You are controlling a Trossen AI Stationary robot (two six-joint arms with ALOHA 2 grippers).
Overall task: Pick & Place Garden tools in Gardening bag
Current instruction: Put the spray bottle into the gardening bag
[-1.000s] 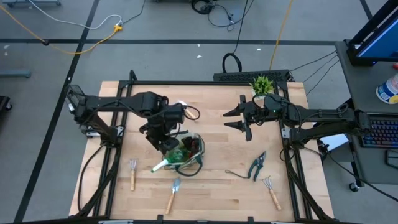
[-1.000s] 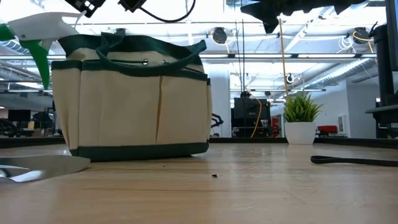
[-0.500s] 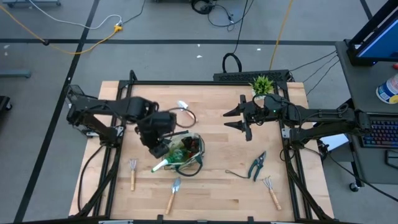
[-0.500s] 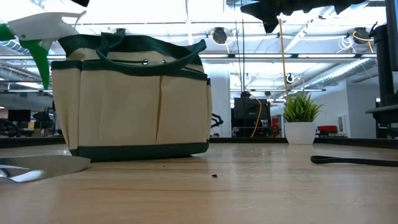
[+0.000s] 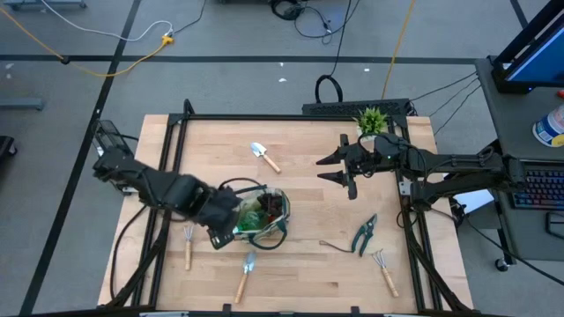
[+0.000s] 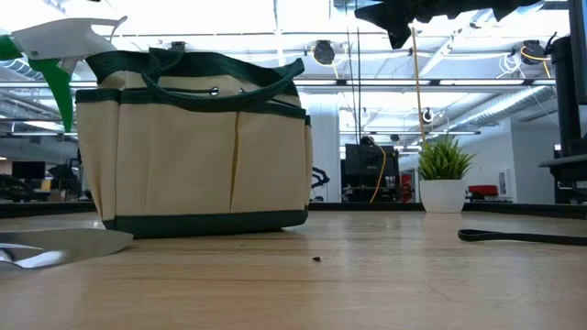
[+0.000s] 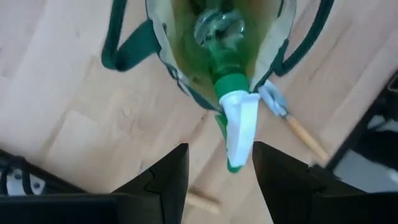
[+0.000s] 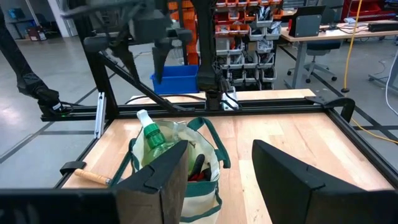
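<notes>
The beige gardening bag [image 5: 264, 214] with green trim stands upright on the table [image 5: 308, 264]. A green spray bottle [image 7: 225, 62] leans in it, its white nozzle [image 7: 241, 124] sticking out over the rim. A red-and-black item [image 8: 198, 167] lies inside. My left gripper [image 7: 219, 180] is open and empty, just off the bag's near-left side [image 5: 226, 231]. My right gripper [image 5: 339, 169] is open and empty, held above the table right of the bag. Teal-handled shears [image 5: 363, 234], two fork-rakes [image 5: 188, 246] [image 5: 383, 268] and two trowels [image 5: 246, 273] [image 5: 264, 157] lie flat on the table.
A small potted plant [image 5: 371, 119] stands at the far right, behind my right gripper. In the low view the bag [image 6: 197, 147] fills the left and the near trowel's blade [image 6: 64, 246] lies in front of it. Bare wood shows between the bag and the shears.
My left gripper has turned at the bag's near-left side, and its arm now lies low along the left side. That uncovers the trowel at the far side. The spray bottle stays in the bag, nozzle out.
</notes>
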